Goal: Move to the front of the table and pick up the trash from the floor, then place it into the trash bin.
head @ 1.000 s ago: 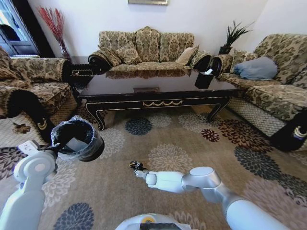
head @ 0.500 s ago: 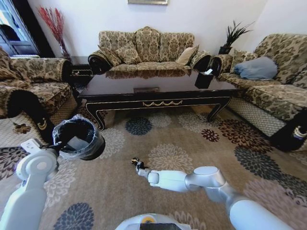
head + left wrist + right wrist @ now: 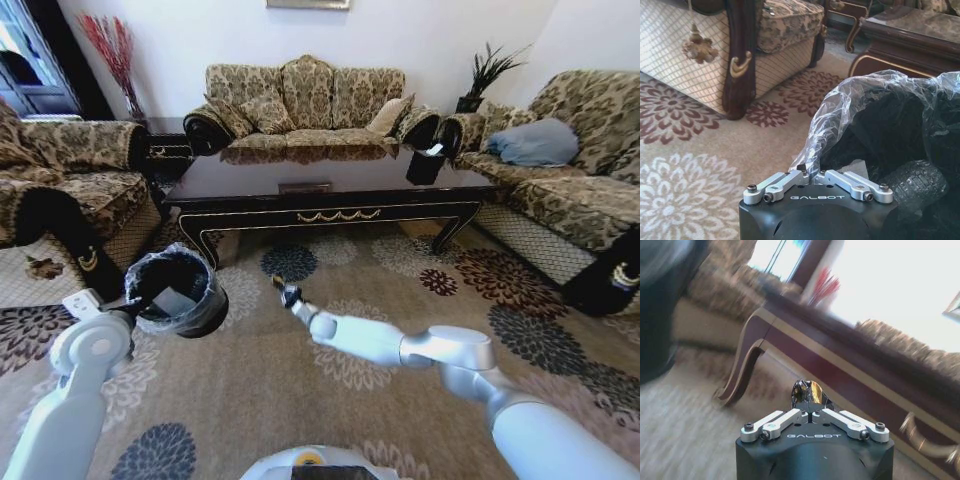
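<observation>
The counter [image 3: 330, 205], a long low piece of glossy dark wood with gold ornament on its front, stands across the patterned carpet [image 3: 250, 380], with flowered sofas [image 3: 305, 100] behind and at both sides. On its far right corner stands a black tissue box [image 3: 427, 165]. The trash bin [image 3: 178, 290], round and black with a thin plastic liner, is off the floor at the robot's left, near the counter's left leg. The left gripper [image 3: 817, 176] is pressed together on the liner at the bin's rim. The right gripper [image 3: 283, 290] is stretched forward above the carpet, to the right of the bin and apart from it. It is pinching a small dark shiny wad [image 3: 809, 392] between its fingertips.
</observation>
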### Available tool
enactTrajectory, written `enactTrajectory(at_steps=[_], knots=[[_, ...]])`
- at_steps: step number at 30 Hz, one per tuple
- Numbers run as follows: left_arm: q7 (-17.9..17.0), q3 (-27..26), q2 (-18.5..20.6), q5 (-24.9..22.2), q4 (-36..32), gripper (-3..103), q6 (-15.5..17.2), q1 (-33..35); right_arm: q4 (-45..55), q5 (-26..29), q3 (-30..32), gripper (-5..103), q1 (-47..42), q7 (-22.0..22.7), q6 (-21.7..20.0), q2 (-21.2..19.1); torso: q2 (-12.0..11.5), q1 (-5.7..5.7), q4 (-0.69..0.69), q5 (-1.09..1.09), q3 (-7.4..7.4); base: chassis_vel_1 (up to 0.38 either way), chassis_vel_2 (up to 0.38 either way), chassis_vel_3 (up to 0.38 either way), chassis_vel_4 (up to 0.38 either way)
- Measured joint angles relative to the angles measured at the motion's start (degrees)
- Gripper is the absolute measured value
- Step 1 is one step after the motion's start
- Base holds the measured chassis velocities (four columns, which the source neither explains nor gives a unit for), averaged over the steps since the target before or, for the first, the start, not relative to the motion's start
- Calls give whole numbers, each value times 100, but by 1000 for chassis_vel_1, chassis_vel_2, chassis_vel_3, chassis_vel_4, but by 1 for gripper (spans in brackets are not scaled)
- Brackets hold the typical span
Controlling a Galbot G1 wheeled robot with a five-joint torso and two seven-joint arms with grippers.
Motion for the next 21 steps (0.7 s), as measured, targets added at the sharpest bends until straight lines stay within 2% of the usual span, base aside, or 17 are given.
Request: enactTrajectory(at_steps=[8,14,21], knots=[[-6,124,13,-134,115,2,11,-93,857,439,99,0,639,162,-55,77,0,0,0,-1,0,0,0,0,0],[-9,132,20,-189,267,2,12,-181,1261,528,43,0,899,213,-43,234,0,0,-1,-2,0,0,0,0,0],[21,176,146,-153,572,2,15,-319,1605,629,-252,0,1102,389,-46,751,0,0,0,-2,0,0,0,0,0]])
